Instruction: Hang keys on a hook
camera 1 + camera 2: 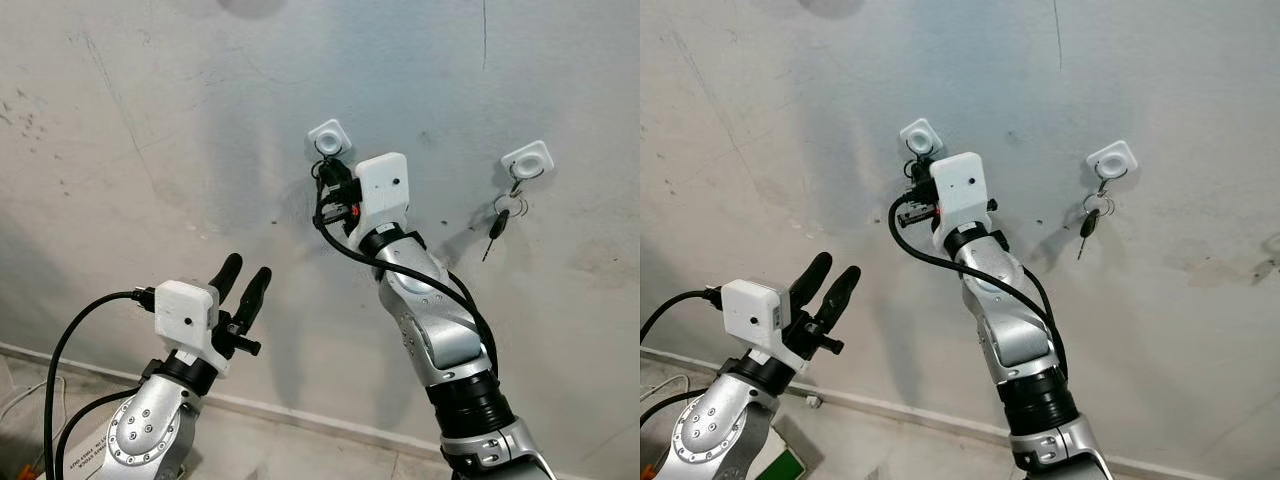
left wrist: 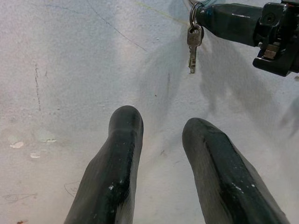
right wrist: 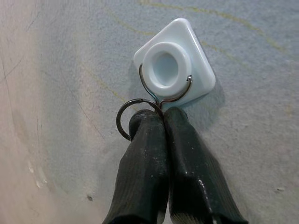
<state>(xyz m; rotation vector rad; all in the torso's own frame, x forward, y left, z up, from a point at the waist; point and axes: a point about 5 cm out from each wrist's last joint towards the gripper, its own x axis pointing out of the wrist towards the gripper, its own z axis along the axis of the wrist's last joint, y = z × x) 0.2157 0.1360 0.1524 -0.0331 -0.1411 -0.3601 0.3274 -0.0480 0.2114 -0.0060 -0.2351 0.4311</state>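
White plastic, the left hook (image 3: 174, 65) on the wall (image 1: 150, 120) sits just above our right gripper (image 3: 161, 116), whose fingers are pressed together on a key ring (image 3: 125, 122) touching the hook's wire. A silver key (image 2: 193, 43) dangles below it. Our left gripper (image 1: 243, 280) hovers lower, fingers parted and holding nothing. Another hook (image 1: 527, 159) already carries keys (image 1: 503, 215).

Silver arms (image 1: 445, 335) w/ black cables, white wrist boxes (image 1: 186, 310), black two-finger grippers (image 1: 240, 285).
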